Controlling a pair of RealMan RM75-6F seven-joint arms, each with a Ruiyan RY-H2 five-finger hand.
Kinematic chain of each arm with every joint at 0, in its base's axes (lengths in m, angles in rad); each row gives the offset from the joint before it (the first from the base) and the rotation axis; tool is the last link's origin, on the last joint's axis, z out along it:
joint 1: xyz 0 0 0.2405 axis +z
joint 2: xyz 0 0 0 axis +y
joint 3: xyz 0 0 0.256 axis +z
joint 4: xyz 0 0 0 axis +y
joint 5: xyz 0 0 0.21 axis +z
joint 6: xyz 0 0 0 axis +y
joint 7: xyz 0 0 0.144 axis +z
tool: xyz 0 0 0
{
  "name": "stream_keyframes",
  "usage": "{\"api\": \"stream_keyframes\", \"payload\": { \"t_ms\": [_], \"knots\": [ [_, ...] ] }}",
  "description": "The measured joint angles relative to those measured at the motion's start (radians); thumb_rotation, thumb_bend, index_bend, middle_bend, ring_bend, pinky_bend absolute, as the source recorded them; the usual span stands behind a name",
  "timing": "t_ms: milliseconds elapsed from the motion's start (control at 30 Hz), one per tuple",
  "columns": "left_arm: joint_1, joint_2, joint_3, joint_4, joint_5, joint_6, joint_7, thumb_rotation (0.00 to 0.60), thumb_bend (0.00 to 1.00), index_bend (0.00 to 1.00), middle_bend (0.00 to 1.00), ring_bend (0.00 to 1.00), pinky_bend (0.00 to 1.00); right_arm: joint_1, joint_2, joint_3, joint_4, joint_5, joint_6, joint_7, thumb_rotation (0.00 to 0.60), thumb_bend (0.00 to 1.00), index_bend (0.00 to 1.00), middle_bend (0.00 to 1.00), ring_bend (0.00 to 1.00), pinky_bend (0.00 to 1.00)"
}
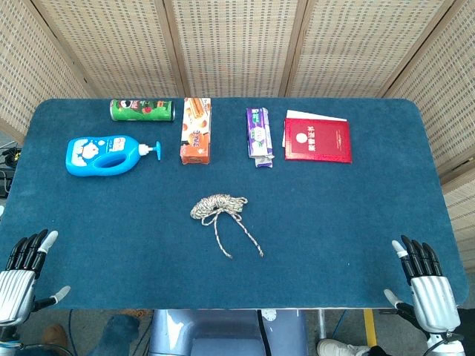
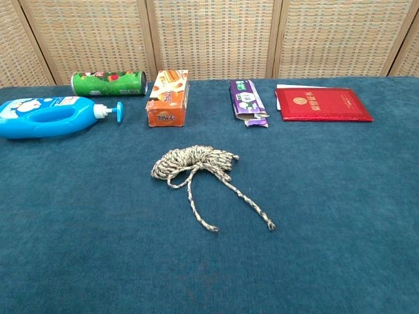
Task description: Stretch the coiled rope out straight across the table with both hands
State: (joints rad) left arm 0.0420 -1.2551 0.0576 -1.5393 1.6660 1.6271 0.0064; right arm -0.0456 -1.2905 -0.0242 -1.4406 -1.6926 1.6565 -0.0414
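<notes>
Bright, even, soft light; faint shadows, no glare, both views sharp

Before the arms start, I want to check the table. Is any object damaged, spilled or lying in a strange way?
One thing stands out: the purple box has its near end torn open, flaps sticking out. The blue pump bottle and green can lie on their sides, with no spill visible. The rope is coiled, both ends loose.
</notes>
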Motion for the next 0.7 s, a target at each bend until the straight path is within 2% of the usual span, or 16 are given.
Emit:
{"api": "stream_keyframes", "payload": {
  "t_ms": [433, 700],
  "knots": [
    [-0.005, -0.003, -0.003, -0.001, -0.005, -0.011, 0.007, 0.600, 0.06, 0.00, 0.00, 0.00, 0.00, 0.006, -0.004, -0.001, 0.000, 0.003, -0.016, -0.003, 0.600, 0.00, 0.02, 0.00, 0.00, 0.00],
    [-0.017, -0.008, -0.010, -0.009, -0.014, -0.030, 0.019, 0.600, 0.06, 0.00, 0.00, 0.00, 0.00, 0.049, -0.011, 0.008, -0.024, 0.008, -0.089, -0.064, 0.600, 0.00, 0.03, 0.00, 0.00, 0.00]
  ]
}}
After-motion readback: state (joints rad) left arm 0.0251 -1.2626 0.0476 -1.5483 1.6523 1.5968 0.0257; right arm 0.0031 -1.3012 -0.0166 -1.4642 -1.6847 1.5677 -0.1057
